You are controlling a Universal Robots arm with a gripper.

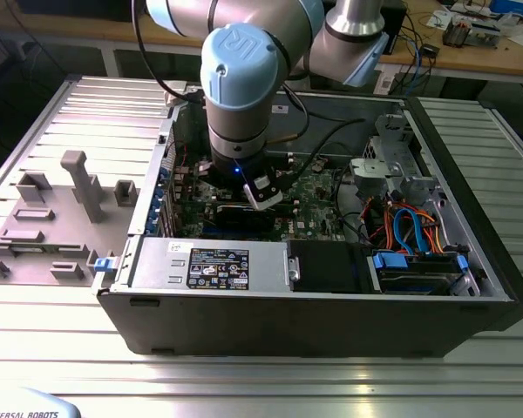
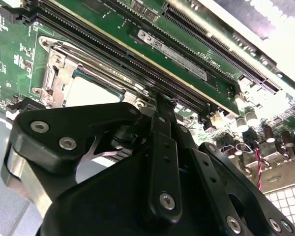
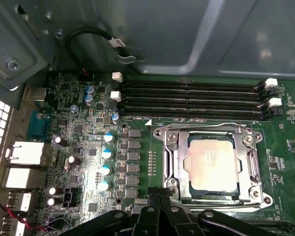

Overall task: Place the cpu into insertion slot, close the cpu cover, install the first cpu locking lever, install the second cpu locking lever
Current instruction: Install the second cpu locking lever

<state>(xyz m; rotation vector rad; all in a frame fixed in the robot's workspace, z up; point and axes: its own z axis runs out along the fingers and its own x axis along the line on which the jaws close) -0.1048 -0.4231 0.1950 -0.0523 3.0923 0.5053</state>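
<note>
My cpu (image 3: 210,164), a flat silver-grey square, lies seated in the insertion slot (image 3: 212,196) on the green board. The silvery cpu cover (image 3: 249,162) frames it, lying flat around its edges.

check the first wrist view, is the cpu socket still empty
No, the cpu already sits in the insertion slot, its silver top showing through the square opening of the cpu cover.

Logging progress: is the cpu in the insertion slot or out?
In: the cpu lies flat inside the insertion slot, with the cpu cover framing it.
</note>
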